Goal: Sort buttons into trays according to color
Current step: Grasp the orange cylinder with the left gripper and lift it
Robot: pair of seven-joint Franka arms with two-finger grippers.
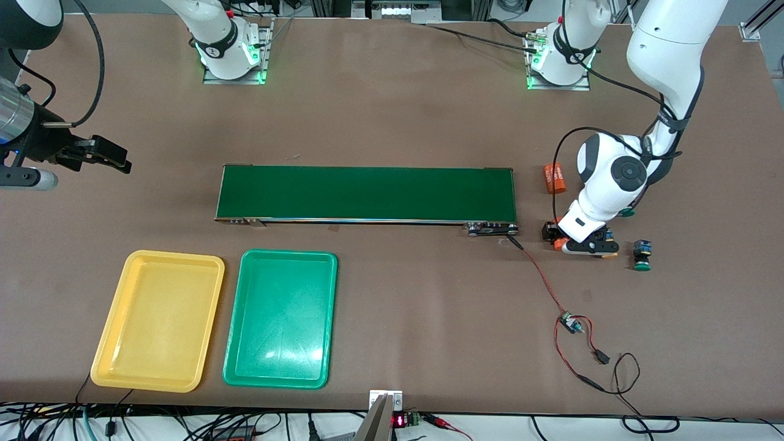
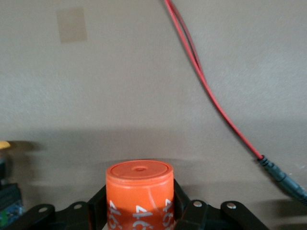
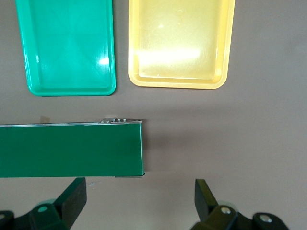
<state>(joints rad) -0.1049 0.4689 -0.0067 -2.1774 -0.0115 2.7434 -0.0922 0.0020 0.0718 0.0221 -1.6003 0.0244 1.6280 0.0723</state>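
Observation:
My left gripper (image 1: 588,247) is low on the table off the belt's end, at the left arm's end. In the left wrist view it (image 2: 140,213) is shut on an orange cylinder marked 4680 (image 2: 139,191). A green-capped button (image 1: 641,255) lies beside it. A second green cap (image 1: 626,212) peeks from under the arm. An orange-yellow-capped button (image 1: 609,245) touches the gripper and shows at the wrist view's edge (image 2: 5,144). The yellow tray (image 1: 158,320) and green tray (image 1: 281,318) lie side by side, empty. My right gripper (image 1: 107,156) is open and empty (image 3: 139,201).
The long dark-green conveyor belt (image 1: 366,193) lies mid-table. A second orange cylinder (image 1: 555,177) lies by its end. A red cable (image 1: 542,275) runs from the belt to a small board (image 1: 571,322).

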